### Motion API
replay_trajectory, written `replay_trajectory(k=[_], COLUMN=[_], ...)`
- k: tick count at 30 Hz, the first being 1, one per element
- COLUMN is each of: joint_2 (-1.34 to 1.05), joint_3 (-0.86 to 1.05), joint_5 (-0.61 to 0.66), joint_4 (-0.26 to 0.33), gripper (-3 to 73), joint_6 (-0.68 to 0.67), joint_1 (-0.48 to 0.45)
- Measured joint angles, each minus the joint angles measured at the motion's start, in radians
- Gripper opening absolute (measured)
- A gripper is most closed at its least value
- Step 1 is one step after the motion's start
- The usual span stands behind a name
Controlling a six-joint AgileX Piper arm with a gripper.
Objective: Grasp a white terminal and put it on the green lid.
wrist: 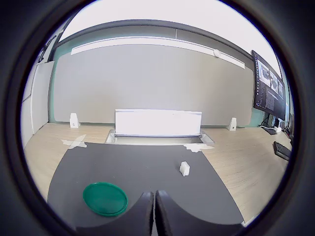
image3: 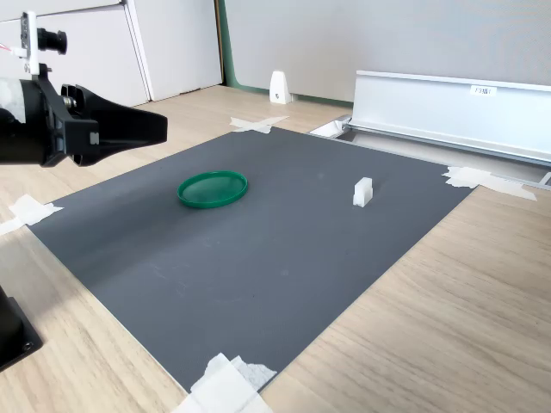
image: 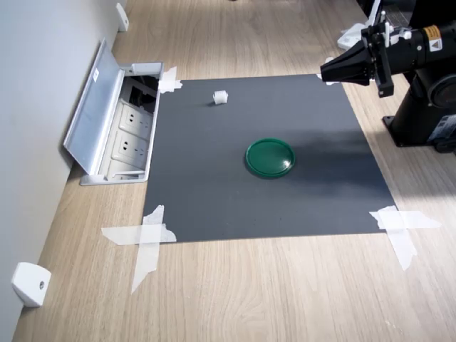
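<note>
The white terminal (image: 220,97) (wrist: 184,168) (image3: 362,192) stands alone on the dark mat, toward the open socket box. The green lid (image: 270,157) (wrist: 105,198) (image3: 213,188) lies flat near the mat's middle, with nothing on it. My gripper (image: 325,73) (wrist: 154,196) (image3: 162,126) hangs in the air above the mat's edge, at the first exterior view's upper right. Its fingers are pressed together with nothing between them. It is well away from both the terminal and the lid.
The dark mat (image: 285,199) is taped to the wooden table with white tape strips (image: 146,239). An open socket box (image: 121,128) with a raised lid sits beside the mat by the wall. The arm's black base (image: 427,114) stands at the first exterior view's right.
</note>
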Motion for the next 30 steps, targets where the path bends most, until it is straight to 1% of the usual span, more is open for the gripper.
replay_trajectory(k=[3, 6, 9, 14, 20, 24, 26, 30], joint_2=[0.0, 0.0, 0.037, 0.196, 0.431, 0.575, 0.645, 0.759], joint_3=[0.0, -0.015, -0.078, -0.221, -0.436, -0.58, -0.653, -0.742], joint_5=[-0.002, 0.03, 0.076, 0.157, 0.355, 0.534, 0.603, 0.709], joint_4=[0.006, 0.007, 0.007, 0.007, 0.006, -0.013, -0.02, -0.033], gripper=[-0.8, -0.8, -0.8, -0.8, -0.8, -0.8, -0.8, -0.8], joint_6=[-0.026, -0.074, -0.095, -0.102, -0.107, -0.136, -0.148, -0.154], joint_1=[0.0, 0.0, 0.0, 0.0, 0.0, 0.0, 0.0, 0.0])
